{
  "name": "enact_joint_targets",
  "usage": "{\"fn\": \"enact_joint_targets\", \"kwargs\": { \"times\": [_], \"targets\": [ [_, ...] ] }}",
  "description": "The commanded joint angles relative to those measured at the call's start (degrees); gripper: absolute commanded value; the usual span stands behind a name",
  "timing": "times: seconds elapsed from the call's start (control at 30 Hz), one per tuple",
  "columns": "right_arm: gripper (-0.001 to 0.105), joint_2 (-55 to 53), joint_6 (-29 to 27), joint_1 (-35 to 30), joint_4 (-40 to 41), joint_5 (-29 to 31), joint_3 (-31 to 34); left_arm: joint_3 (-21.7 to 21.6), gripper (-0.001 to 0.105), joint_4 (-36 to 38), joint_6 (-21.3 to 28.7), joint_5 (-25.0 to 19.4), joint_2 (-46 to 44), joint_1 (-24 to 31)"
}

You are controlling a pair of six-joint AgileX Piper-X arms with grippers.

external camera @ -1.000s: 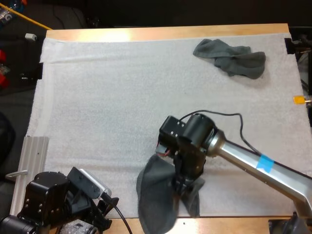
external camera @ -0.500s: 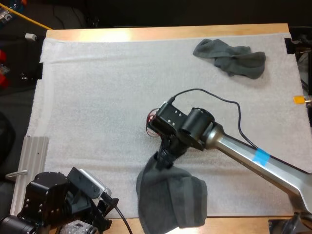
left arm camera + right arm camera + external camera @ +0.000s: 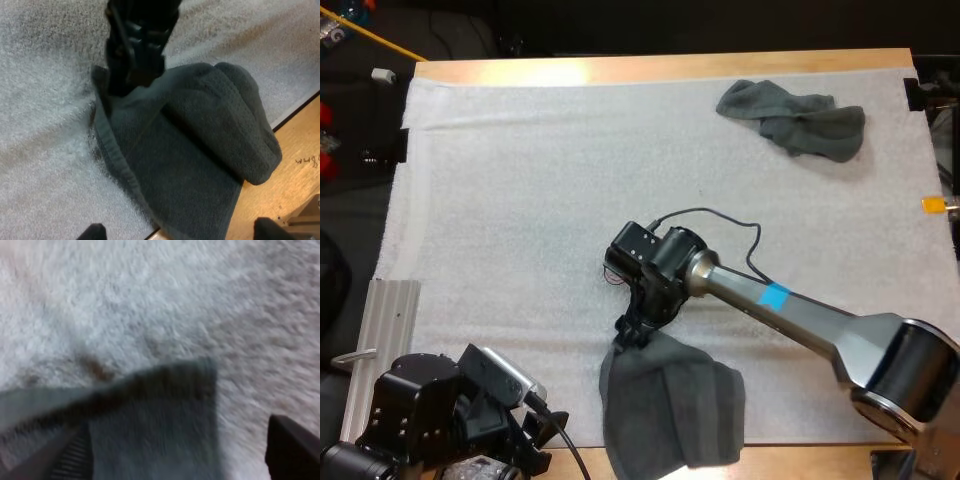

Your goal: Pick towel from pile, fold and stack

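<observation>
A dark grey-green towel (image 3: 670, 410) lies loosely folded at the mat's front edge, its near end over the wooden table edge. My right gripper (image 3: 628, 327) is down at the towel's far left corner. In the right wrist view its fingers (image 3: 295, 452) stand wide apart, and the towel corner (image 3: 165, 410) lies flat on the mat between them, so my right gripper (image 3: 180, 460) is open. My left gripper (image 3: 542, 432) waits open at the front left, its fingertips (image 3: 92, 232) apart left of the towel (image 3: 200, 150). A crumpled towel (image 3: 795, 118) lies at the far right.
A ribbed metal plate (image 3: 382, 340) lies off the mat's left edge beside my left arm. The wooden table edge (image 3: 280, 200) runs just beside the towel's rolled end. White mat (image 3: 540, 190) stretches between the two towels.
My right gripper has moved from over the towel's middle back and left to its far left corner. The raised fold has dropped and the towel lies flatter. My left arm stayed put.
</observation>
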Motion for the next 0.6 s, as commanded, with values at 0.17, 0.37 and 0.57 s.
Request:
{"fn": "enact_joint_targets", "kwargs": {
  "times": [0.17,0.37,0.57],
  "targets": [
    [0.048,3.00,3.62,0.26,-3.32,-3.17,-0.20,-0.16,0.058,0.71,-0.42,0.49,-0.06,-0.28],
    [0.048,5.21,4.78,0.26,-2.84,-3.40,-0.20,-0.16,0.058,0.71,-0.42,0.49,-0.06,-0.28],
    [0.019,5.25,5.98,0.26,-3.26,-2.09,-0.20,-0.16,0.058,0.62,-0.42,0.49,-0.06,-0.28]
  ]
}}
